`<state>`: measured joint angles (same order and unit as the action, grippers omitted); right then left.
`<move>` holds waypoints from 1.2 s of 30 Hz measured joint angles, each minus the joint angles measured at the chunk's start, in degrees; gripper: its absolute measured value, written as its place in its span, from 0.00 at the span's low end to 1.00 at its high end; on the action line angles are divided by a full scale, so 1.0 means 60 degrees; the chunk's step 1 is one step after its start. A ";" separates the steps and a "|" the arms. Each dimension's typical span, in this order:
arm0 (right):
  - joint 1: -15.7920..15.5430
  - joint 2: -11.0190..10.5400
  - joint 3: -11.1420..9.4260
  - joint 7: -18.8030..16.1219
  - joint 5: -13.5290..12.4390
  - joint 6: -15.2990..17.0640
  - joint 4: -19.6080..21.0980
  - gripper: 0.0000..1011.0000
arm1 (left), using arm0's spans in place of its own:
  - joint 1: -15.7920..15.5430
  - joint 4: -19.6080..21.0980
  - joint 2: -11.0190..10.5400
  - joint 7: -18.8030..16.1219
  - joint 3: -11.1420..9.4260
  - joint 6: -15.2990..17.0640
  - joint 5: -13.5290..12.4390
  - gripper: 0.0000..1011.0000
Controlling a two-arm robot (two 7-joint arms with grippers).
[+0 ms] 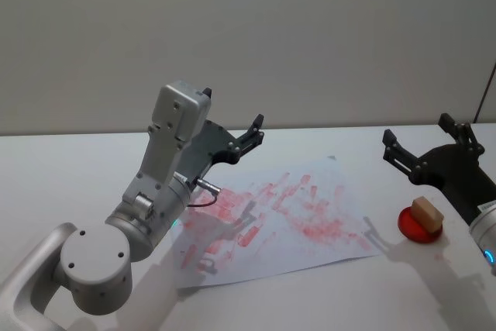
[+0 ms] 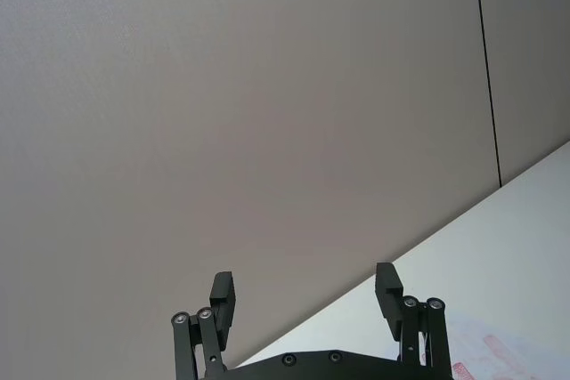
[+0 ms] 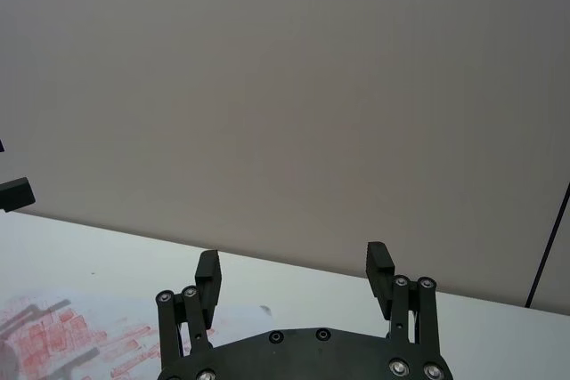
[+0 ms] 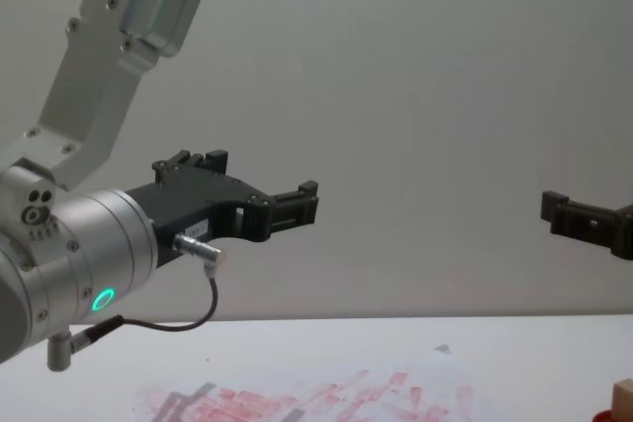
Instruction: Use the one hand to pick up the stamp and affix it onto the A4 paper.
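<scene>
Right of A4 paper (image 1: pixel 287 215), stamp (image 1: pixel 427 212) atop red pad (image 1: pixel 419 228), left gripper (image 2: pixel 304 278), right gripper (image 3: pixel 294 260) fingers wide, empty.

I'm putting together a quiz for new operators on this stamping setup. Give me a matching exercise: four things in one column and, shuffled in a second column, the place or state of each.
Column 1
1. small tan wooden stamp block
2. white A4 paper sheet covered in red stamp prints
3. black two-finger left gripper
4. black two-finger right gripper

Column 2
A. raised in the air on the right, fingers open, beyond the pad
B. lying flat in the middle of the white table
C. resting on the round red pad
D. raised in the air on the left, fingers open and empty

Pairs: 1-C, 2-B, 3-D, 4-A
</scene>
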<state>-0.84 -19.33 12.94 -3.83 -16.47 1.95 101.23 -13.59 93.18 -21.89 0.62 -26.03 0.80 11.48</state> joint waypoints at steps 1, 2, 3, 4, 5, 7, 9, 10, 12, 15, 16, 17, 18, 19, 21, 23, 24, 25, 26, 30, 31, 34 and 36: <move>0.0000 0.0000 -0.0001 0.0000 0.0000 0.0000 0.0000 0.99 | 0.0000 0.0000 0.0000 0.0000 0.0000 0.0000 0.0000 0.99; 0.0000 0.0000 0.0000 0.0000 0.0000 0.0000 0.0000 0.99 | 0.0000 0.0000 -0.0001 0.0000 0.0000 0.0000 0.0000 0.99; 0.0000 0.0000 -0.0001 0.0000 0.0000 0.0000 0.0000 0.99 | 0.0000 0.0000 0.0000 0.0000 0.0000 0.0000 0.0000 0.99; 0.0000 0.0000 -0.0001 0.0000 0.0000 0.0000 0.0000 0.99 | 0.0000 0.0000 0.0000 0.0000 0.0000 0.0000 0.0000 0.99; 0.0000 0.0000 -0.0001 0.0000 0.0000 0.0000 0.0000 0.99 | 0.0000 0.0000 0.0000 0.0000 0.0000 0.0000 0.0000 0.99; 0.0000 0.0000 -0.0001 0.0000 0.0000 0.0000 -0.0001 0.99 | 0.0000 0.0000 0.0000 0.0000 0.0000 0.0000 0.0000 0.99; 0.0000 0.0000 0.0000 0.0000 0.0000 0.0000 -0.0001 0.99 | 0.0000 0.0000 0.0000 0.0000 0.0000 0.0000 0.0000 0.99; 0.0000 0.0000 -0.0001 0.0000 0.0000 0.0000 0.0000 0.99 | 0.0000 0.0000 0.0000 0.0000 0.0000 0.0000 0.0000 0.99; 0.0000 0.0000 -0.0001 0.0000 0.0000 0.0001 -0.0001 0.99 | 0.0000 0.0000 0.0000 0.0000 0.0000 0.0000 0.0000 0.99; 0.0000 0.0000 -0.0001 0.0000 0.0000 0.0000 -0.0001 0.99 | 0.0000 0.0000 0.0000 0.0000 0.0000 0.0000 0.0000 0.99; 0.0000 0.0000 -0.0001 0.0000 0.0000 0.0001 -0.0001 0.99 | 0.0000 0.0000 0.0000 0.0000 0.0000 0.0000 0.0000 0.99; 0.0000 0.0000 -0.0001 0.0000 0.0000 0.0001 -0.0001 0.99 | 0.0000 0.0000 0.0000 0.0000 0.0000 0.0000 0.0000 0.99; 0.0000 0.0000 -0.0001 0.0000 0.0000 0.0001 -0.0001 0.99 | 0.0000 0.0000 0.0000 0.0000 0.0000 0.0000 0.0000 0.99; 0.0000 0.0000 0.0000 0.0000 0.0000 0.0000 -0.0001 0.99 | 0.0000 0.0000 0.0000 0.0000 0.0000 0.0000 0.0000 0.99; 0.0001 -0.0001 -0.0001 -0.0002 0.0001 0.0001 -0.0002 0.99 | 0.0000 0.0000 0.0000 0.0000 0.0000 0.0000 0.0000 0.99; 0.0000 -0.0002 -0.0005 -0.0003 0.0002 0.0001 -0.0002 0.99 | 0.0000 0.0000 0.0000 0.0000 0.0000 0.0000 0.0000 0.99; -0.0001 -0.0006 -0.0008 -0.0003 0.0002 0.0003 -0.0002 0.99 | 0.0000 0.0000 0.0000 0.0000 0.0000 0.0000 0.0000 0.99; -0.0004 -0.0010 -0.0012 -0.0003 0.0003 0.0005 -0.0002 0.99 | 0.0000 0.0000 0.0000 0.0000 0.0000 0.0000 0.0000 0.99; -0.0009 -0.0015 -0.0017 -0.0002 0.0002 0.0007 -0.0002 0.99 | 0.0000 0.0000 0.0000 0.0000 0.0000 0.0000 0.0000 0.99; -0.0088 -0.0072 -0.0068 0.0106 0.0000 0.0056 0.0048 0.99 | 0.0000 0.0000 0.0000 0.0000 0.0000 0.0000 0.0000 0.99; -0.0108 -0.0085 -0.0075 0.0135 -0.0001 0.0074 0.0065 0.99 | 0.0000 0.0000 0.0000 0.0000 0.0001 0.0000 0.0000 0.99; -0.0217 -0.0146 -0.0118 0.0283 -0.0016 0.0183 0.0159 0.99 | 0.0000 0.0000 0.0000 0.0000 0.0000 0.0000 0.0000 0.99; -0.0310 -0.0193 -0.0148 0.0411 -0.0033 0.0315 0.0236 0.99 | 0.0000 0.0000 0.0000 0.0000 0.0000 0.0000 0.0000 0.99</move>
<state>-2.70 -20.49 12.05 -1.36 -16.66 3.84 102.65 -13.59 93.17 -21.90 0.62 -26.02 0.80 11.48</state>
